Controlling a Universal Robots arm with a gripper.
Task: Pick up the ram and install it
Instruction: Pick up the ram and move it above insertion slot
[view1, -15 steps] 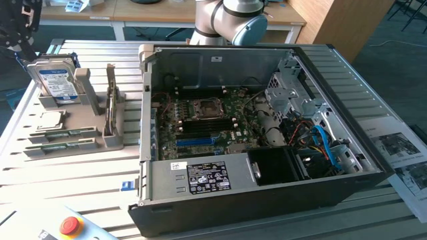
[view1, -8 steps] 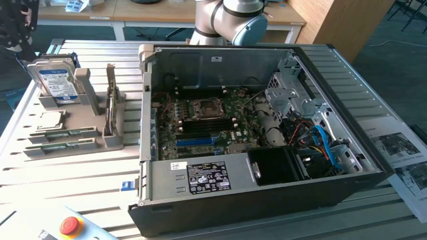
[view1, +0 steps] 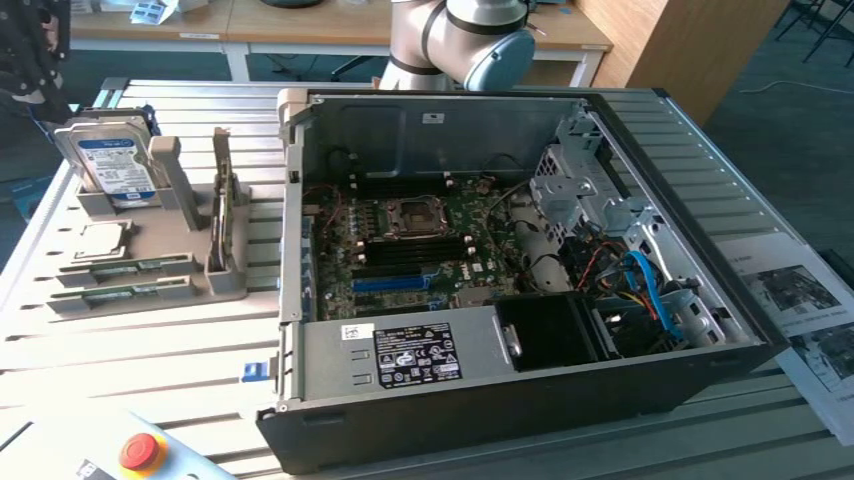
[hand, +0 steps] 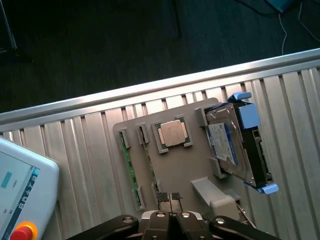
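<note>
Two ram sticks (view1: 123, 268) stand on their long edges, green and narrow, in slots of a grey fixture (view1: 160, 225) at the exterior view's left, beside the open computer case (view1: 534, 380). From the wrist view one ram stick (hand: 128, 167) appears edge-on along the fixture (hand: 175, 170). My gripper (hand: 169, 196) hangs above the fixture, a short way from that stick, its two dark fingertips (hand: 163, 196) pressed together with nothing between them. The arm's elbow (view1: 470, 35) rises behind the case. Inside the case, the motherboard (view1: 400, 235) has a long blue slot (view1: 394, 283).
The fixture also holds a hard drive (view1: 114, 165), a CPU (view1: 100, 238) and an upright expansion card (view1: 222, 190). A pendant with a red stop button (view1: 140, 450) lies at the table's front corner. Printed sheets (view1: 801, 300) lie at the exterior view's right.
</note>
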